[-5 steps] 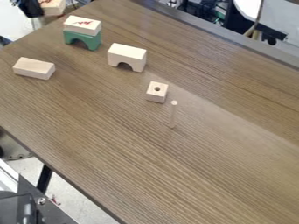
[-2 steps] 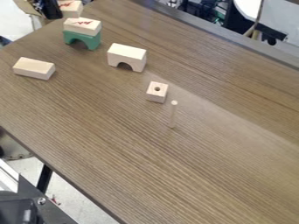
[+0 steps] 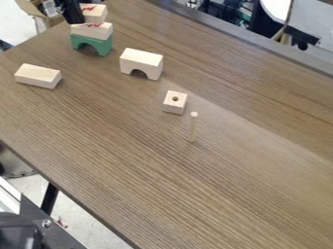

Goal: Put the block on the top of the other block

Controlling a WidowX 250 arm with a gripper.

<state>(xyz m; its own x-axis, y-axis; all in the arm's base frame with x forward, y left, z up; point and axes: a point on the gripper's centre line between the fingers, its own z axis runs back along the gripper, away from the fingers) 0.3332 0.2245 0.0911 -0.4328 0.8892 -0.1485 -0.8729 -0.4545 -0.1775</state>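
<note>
At the upper left, the black gripper (image 3: 75, 14) is shut on a pale wooden block with red marks (image 3: 94, 13). The held block is just above and slightly behind another pale block with red marks (image 3: 92, 31), which lies flat on a green arch block (image 3: 98, 44). Whether the held block touches the one beneath it I cannot tell. The finger nearer the camera covers the held block's left part.
A pale arch block (image 3: 141, 61) stands right of the green one. A flat plain block (image 3: 38, 76) lies near the table's left edge. Around the middle are a small block with a hole (image 3: 175, 102) and an upright thin peg (image 3: 193, 127).
The gripper has come in from the upper left corner toward the right and slightly down, carrying the marked block to the stack. The blocks on the table have kept their places.
</note>
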